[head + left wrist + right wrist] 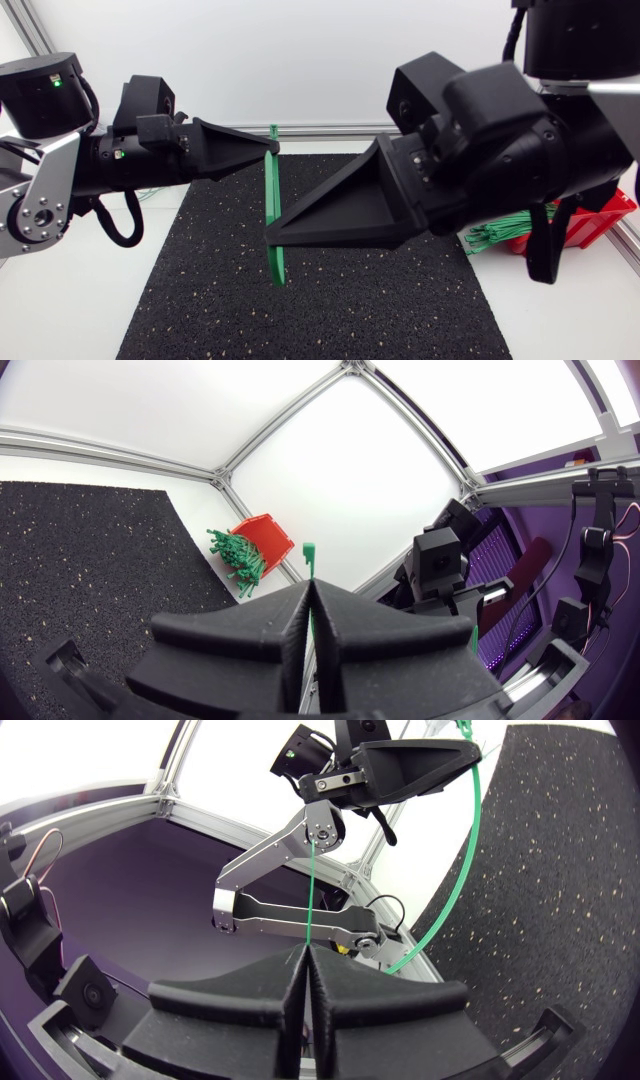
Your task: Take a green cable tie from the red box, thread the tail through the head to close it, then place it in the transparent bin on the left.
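Right gripper (pixel 272 236): fingers clenched on the green cable tie (pixel 270 190) near its tail end, over the middle of the black mat (pixel 350 310). A bend of the tie hangs past the fingertips toward the table's near edge. Left gripper (pixel 272 148): fingers pinched on the same tie just under its head, above the mat's far edge. The tie spans the gap between the two grippers, clear of the mat, with a slight bow. The right wrist view shows its own gripper (pixel 305 958) with fingers pressed together and a thin green strand (pixel 313 890) rising from between them. Only here does a curved green stretch show, arcing up to the left gripper (pixel 470 750). The left wrist view shows its own gripper (pixel 308 598) shut tight, with the tie's square head (pixel 309 555) poking up just beyond the fingertips, a detail the head view gives only faintly. Further out, the red box (pixel 600 225) sits by the table's (pixel 60 300) right edge, partly hidden under the right arm. A bundle of green ties (pixel 500 237) spills from its open front. The left wrist view shows the box (pixel 268 535) unobstructed, off the mat's (pixel 90 560) corner, with the ties (pixel 238 560) fanning out of it.
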`<state>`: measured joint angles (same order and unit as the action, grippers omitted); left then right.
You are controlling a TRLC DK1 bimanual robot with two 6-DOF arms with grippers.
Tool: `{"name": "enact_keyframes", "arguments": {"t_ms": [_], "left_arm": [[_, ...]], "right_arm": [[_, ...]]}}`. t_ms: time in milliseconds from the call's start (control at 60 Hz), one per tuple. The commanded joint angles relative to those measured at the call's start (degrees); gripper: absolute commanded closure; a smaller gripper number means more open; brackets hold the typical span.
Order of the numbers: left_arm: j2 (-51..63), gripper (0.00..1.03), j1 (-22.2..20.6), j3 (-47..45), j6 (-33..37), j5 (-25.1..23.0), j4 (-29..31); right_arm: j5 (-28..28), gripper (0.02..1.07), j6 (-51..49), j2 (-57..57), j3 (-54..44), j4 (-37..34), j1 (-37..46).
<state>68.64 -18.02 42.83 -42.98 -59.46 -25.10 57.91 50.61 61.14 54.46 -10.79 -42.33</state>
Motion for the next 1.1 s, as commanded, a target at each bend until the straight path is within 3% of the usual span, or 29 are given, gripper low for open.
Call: {"name": "enact_keyframes", "arguments": {"t_ms": [0,117,217,533,850,1083], "left_arm": [[-2.5,1.0,-1.4,-2.3,1.9,0.6,-0.1],[-5.2,1.0,-3.0,-3.4,1.9,2.2,0.0],[-7.6,1.0,-4.7,-4.6,2.7,4.5,0.0],[-14.4,1.0,-10.6,-9.0,8.9,12.9,0.0],[-17.0,1.0,-11.6,-10.2,8.1,14.9,-0.3],[-17.8,1.0,-12.6,-10.5,7.6,17.5,-1.1]], "right_arm": [[0.7,1.01,7.7,-1.0,1.7,-1.2,-0.5],[2.1,1.01,13.3,-0.8,2.1,-1.4,-0.1],[2.5,1.01,13.4,0.2,4.1,-7.9,-0.3],[3.9,1.01,13.3,2.6,10.2,-17.9,0.2],[3.2,1.01,15.1,7.8,21.5,-29.5,0.8],[1.9,1.01,23.8,10.0,25.0,-28.8,0.5]]}}
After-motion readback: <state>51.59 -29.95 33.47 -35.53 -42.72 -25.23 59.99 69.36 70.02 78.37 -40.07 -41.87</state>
